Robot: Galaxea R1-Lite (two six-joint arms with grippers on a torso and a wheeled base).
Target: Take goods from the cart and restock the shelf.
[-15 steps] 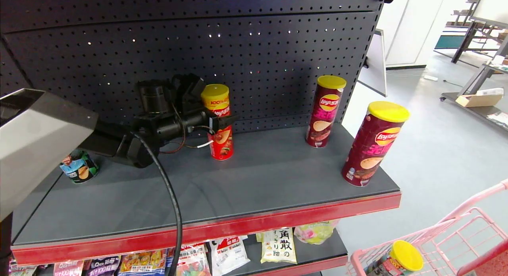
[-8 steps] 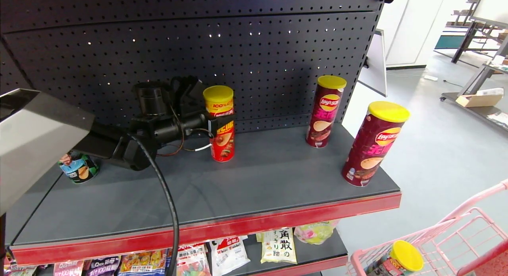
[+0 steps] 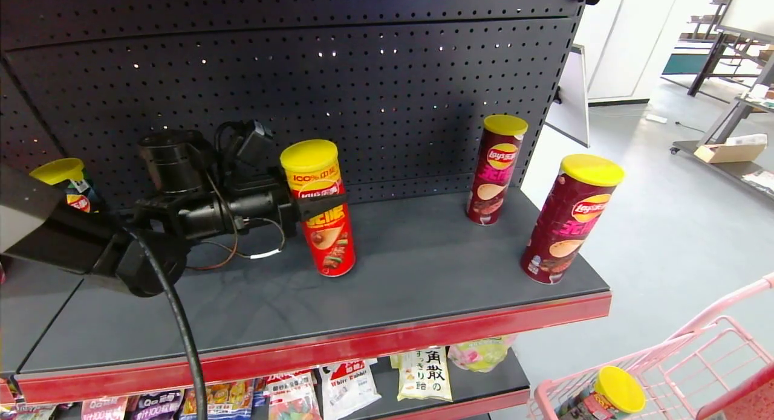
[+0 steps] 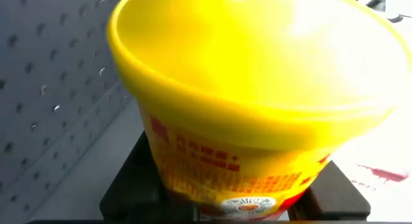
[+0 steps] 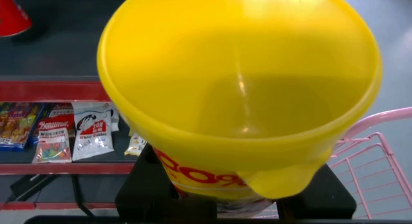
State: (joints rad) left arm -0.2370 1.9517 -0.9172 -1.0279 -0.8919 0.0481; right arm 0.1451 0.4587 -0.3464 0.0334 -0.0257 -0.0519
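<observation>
On the shelf (image 3: 423,269), your left gripper (image 3: 317,203) squeezes the red can (image 3: 326,239), which leans a little. Stand it straight and flat, then let go slowly. Your right gripper (image 5: 237,193) holds another yellow-lid can (image 5: 238,89) tight.

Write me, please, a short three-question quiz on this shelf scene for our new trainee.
1. True or false: the left gripper is shut on the red can.
2. How many maroon cans stand on the grey shelf? A one, B two, C four.
3. Fill in: the second can, in the right gripper, has a ____ lid.
Key: 1 true; 2 B; 3 yellow.
</observation>
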